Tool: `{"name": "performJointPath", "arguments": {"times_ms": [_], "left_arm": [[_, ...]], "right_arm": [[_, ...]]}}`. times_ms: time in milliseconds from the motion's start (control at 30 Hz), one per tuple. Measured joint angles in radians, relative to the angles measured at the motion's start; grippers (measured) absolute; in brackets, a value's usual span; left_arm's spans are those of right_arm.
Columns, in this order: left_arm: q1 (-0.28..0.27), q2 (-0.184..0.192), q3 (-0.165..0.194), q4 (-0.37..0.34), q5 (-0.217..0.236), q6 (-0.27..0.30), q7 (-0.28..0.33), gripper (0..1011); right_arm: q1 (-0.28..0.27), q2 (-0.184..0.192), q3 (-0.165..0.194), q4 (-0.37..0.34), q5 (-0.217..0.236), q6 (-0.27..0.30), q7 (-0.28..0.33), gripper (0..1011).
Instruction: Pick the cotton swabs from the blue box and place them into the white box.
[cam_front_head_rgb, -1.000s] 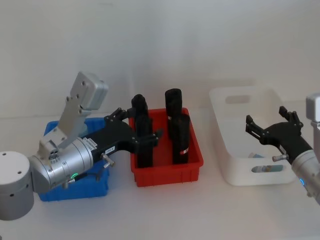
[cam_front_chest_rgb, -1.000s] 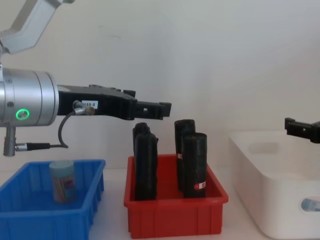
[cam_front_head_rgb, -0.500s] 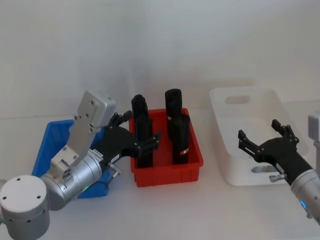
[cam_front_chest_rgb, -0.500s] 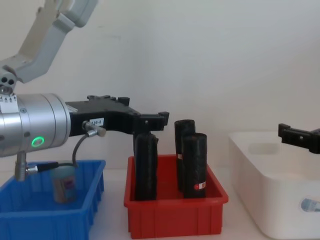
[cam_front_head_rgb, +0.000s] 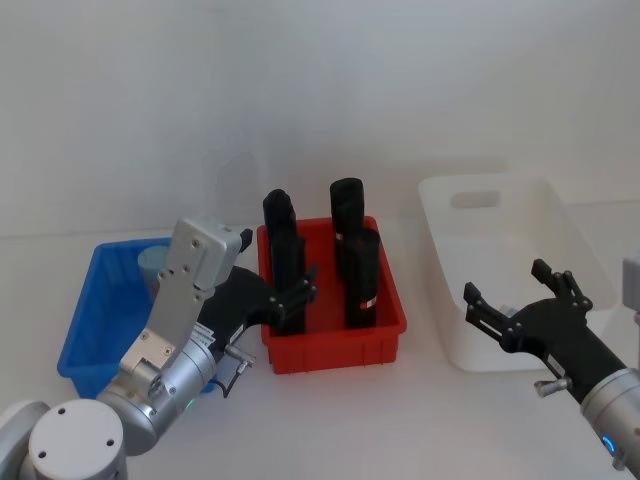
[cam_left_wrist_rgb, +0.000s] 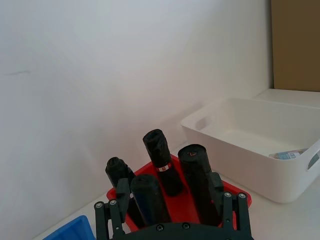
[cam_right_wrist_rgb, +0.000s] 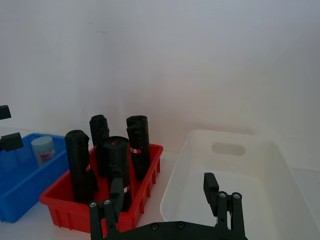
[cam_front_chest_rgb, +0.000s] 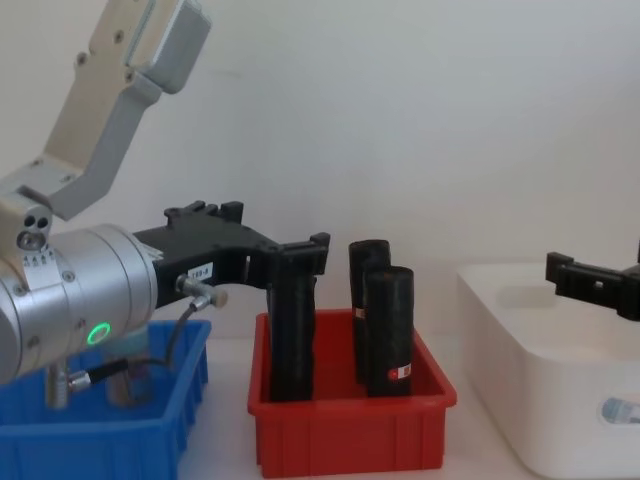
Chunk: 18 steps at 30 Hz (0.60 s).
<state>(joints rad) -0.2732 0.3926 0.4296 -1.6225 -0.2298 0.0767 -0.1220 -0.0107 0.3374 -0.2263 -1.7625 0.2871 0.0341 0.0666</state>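
Note:
The blue box (cam_front_head_rgb: 88, 330) stands at the left with one cotton swabs jar (cam_front_head_rgb: 152, 262) upright at its back; the right wrist view shows that jar (cam_right_wrist_rgb: 43, 149) in the blue box (cam_right_wrist_rgb: 15, 192) too. My left gripper (cam_front_head_rgb: 277, 262) hangs open and empty at the red bin's left edge, right of the blue box. The white box (cam_front_head_rgb: 455, 215) is at the right. Another swabs jar (cam_left_wrist_rgb: 287, 155) lies inside it, and it shows through the handle cut-out (cam_front_chest_rgb: 620, 408). My right gripper (cam_front_head_rgb: 505, 282) is open and empty over the white box's near wall.
A red bin (cam_front_head_rgb: 335, 350) with several tall black rolls (cam_front_head_rgb: 362, 280) stands between the two boxes, just beyond my left gripper's fingers (cam_front_chest_rgb: 318, 246). A plain wall closes off the table behind. Bare table lies in front of all three containers.
My left arm has turned with its gripper almost in place, uncovering more of the blue box and its jar in the head view. My right gripper has slid left and nearer, over the white box's front. Both stay open.

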Motion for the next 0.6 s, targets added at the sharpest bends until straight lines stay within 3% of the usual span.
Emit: {"name": "performJointPath", "arguments": {"times_ms": [233, 600], "left_arm": [[0.027, -0.008, 0.019, -0.003, 0.023, -0.047, 0.084, 1000], [0.037, -0.011, 0.025, -0.004, 0.030, -0.063, 0.111, 1000]], "right_arm": [[-0.004, 0.001, 0.000, -0.004, 0.001, 0.000, 0.000, 1002], [-0.004, 0.000, 0.001, -0.004, 0.001, 0.000, 0.000, 1002]]}}
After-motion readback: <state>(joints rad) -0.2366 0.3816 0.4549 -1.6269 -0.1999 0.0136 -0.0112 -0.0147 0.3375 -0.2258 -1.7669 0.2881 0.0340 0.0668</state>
